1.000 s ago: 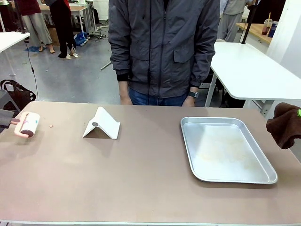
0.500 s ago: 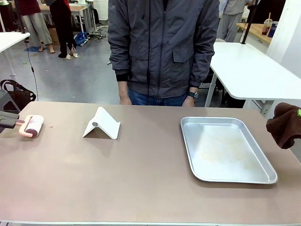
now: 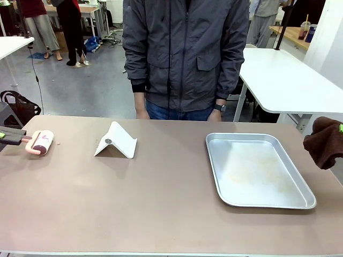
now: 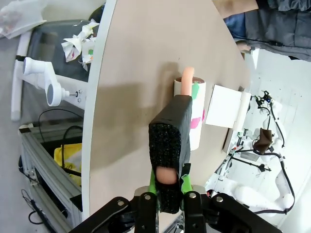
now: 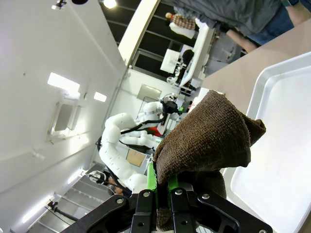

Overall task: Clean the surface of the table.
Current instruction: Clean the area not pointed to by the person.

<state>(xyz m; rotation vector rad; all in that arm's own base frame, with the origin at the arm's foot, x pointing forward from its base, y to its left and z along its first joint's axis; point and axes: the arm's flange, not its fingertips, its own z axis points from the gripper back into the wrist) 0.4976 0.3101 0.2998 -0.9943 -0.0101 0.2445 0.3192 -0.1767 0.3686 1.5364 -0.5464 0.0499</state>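
The brownish-taupe table point(image 3: 161, 198) spans the front view. At its far left edge my left gripper point(image 3: 12, 135) is shut on the pink handle of a lint roller point(image 3: 41, 142), whose drum rests on the tabletop. The left wrist view shows the roller point(image 4: 194, 109) lying on the table point(image 4: 131, 87) beyond my shut fingers point(image 4: 170, 145). At the right edge my right gripper point(image 3: 340, 129) hangs above the table, shut on a dark brown cloth point(image 3: 323, 141). That cloth point(image 5: 209, 136) drapes over the fingers in the right wrist view.
A shiny metal tray point(image 3: 257, 170) lies right of centre, seen as point(image 5: 286, 145) in the right wrist view. A white folded stand point(image 3: 116, 141) sits left of centre. A person in a grey jacket point(image 3: 185, 53) stands at the far edge. A small crumb point(image 3: 58, 143) lies beside the roller.
The lint roller has swung from tilted to lying flat on the table and shifted slightly to the right. The right gripper and cloth have not moved.
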